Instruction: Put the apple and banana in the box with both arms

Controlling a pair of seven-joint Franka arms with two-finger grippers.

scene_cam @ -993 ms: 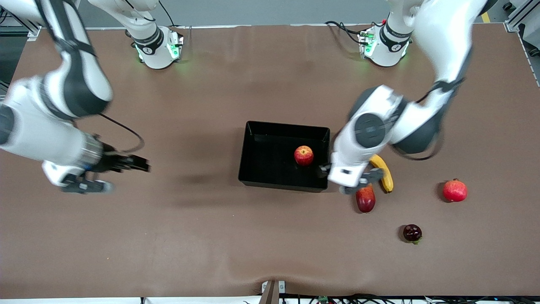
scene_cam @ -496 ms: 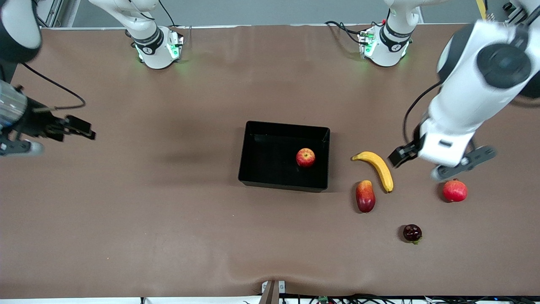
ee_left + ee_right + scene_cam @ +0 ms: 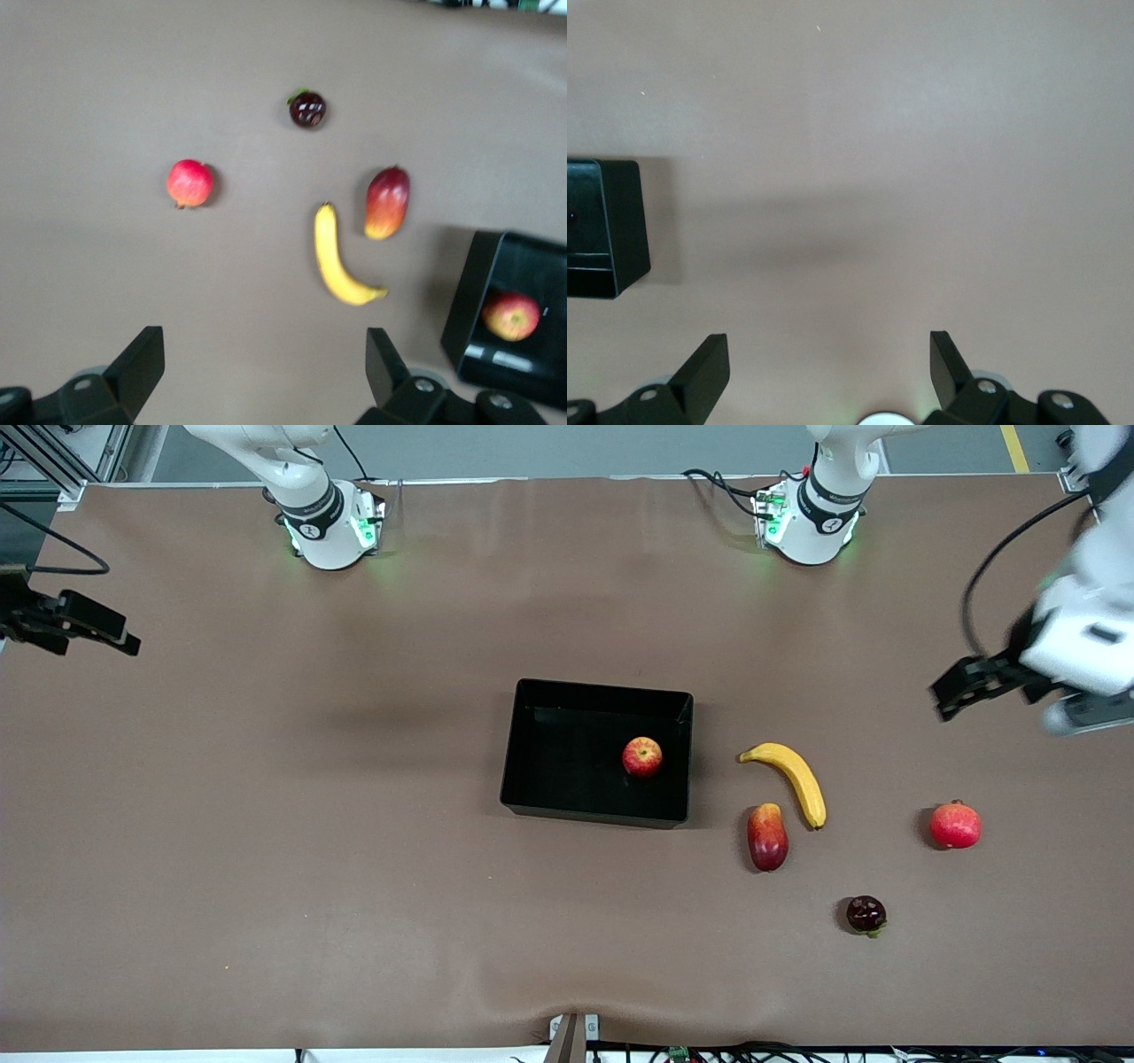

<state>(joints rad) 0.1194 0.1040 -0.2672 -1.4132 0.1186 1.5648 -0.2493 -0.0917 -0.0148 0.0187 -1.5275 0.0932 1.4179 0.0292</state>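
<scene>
The banana [image 3: 791,777] lay on the desk [image 3: 354,868], well apart from the wide-spread left end effector [image 3: 961,686]; the right end effector [image 3: 93,629] also gaped empty, a mango [image 3: 767,836] beside the banana.

The apple [image 3: 641,756] lies in the box [image 3: 532,779]; the banana [image 3: 791,779] lies beside the box, toward the left arm's end.

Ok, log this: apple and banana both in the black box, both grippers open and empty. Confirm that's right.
Not right: only the apple is in the box. The front view shows the banana lying on the table beside it. The left gripper and right gripper are open and empty.
</scene>
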